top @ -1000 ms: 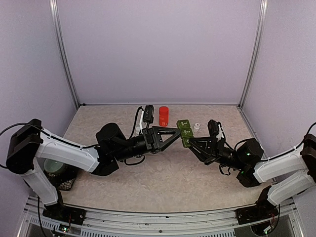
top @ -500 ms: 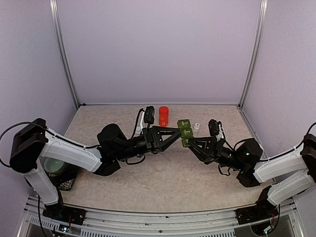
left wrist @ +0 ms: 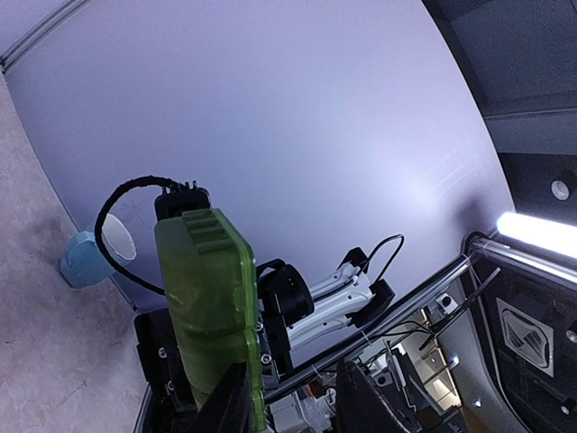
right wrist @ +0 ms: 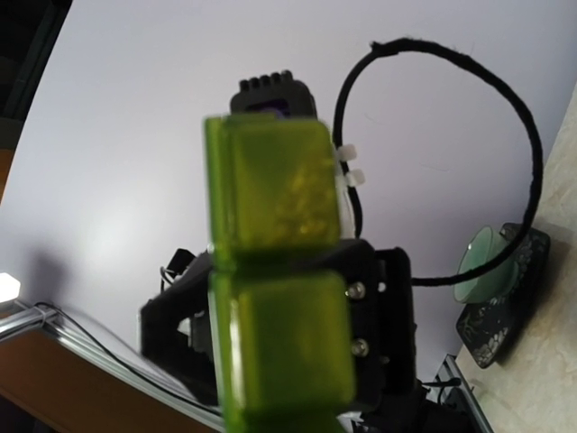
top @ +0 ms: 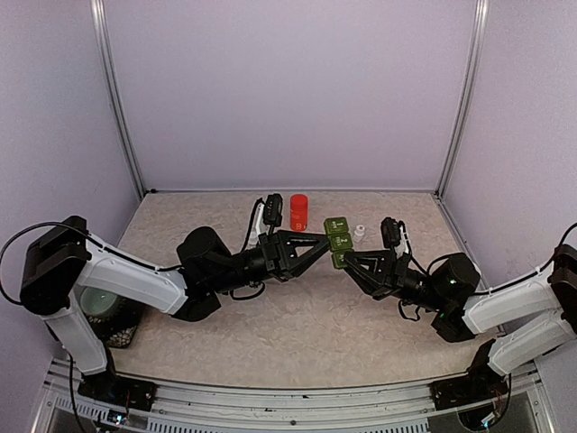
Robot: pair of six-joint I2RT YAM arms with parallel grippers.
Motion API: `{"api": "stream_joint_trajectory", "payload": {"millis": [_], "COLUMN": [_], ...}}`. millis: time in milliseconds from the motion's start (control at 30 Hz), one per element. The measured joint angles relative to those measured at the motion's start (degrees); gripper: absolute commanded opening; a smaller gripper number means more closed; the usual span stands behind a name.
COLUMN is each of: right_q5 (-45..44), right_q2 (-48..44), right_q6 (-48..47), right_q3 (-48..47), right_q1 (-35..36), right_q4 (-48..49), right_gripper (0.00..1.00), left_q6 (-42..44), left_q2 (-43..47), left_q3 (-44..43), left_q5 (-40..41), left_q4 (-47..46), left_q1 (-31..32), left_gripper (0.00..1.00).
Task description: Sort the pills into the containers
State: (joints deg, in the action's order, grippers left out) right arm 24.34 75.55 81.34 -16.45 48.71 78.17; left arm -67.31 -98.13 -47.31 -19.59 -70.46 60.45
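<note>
Centre of the top view: my right gripper (top: 347,262) is clamped on the containers' (top: 338,243) lower end; my left gripper (top: 325,240), jaws apart, touches their left side.

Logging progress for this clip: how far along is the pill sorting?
Done: yellow pills show in one compartment; the lids on the containers look closed. In hand: right gripper clamps the strip's near end; left gripper meets it, grip unclear. Left: the rest of the sorting.
</note>
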Motion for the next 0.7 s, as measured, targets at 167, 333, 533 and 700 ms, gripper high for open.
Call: {"api": "stream_joint_trajectory", "payload": {"millis": [167, 333, 533, 700], "right_q5": [0.02, 0.13, 0.00, 0.02], "right_q2": [0.35, 1.36, 2.27, 1.95], "right_q6": [0.17, 0.63, 1.18, 1.20], "right_q3": [0.00, 0.02, 0.22, 0.22], "right_q1": [0.15, 0.22, 0.24, 0.24], "right_q4": [1.09, 2.73, 6.10, 6.99], "right_gripper": [0.00, 0.00, 0.00, 0.00], "left_q6": [-0.42, -1.79, -3.65, -4.70], "left_q2": [-0.68, -2.45, -5.18, -6.32], "left_q3": [0.00, -0.02, -1.77, -3.02], "left_q5": [-0.68, -1.25, -2.25, -3.30], "left_q4": [-2.25, -6.51, -11.34, -13.16], "left_q1": [0.00, 0.00, 0.00, 0.00], "left_gripper": [0.32, 0.31, 0.30, 0.29]}}
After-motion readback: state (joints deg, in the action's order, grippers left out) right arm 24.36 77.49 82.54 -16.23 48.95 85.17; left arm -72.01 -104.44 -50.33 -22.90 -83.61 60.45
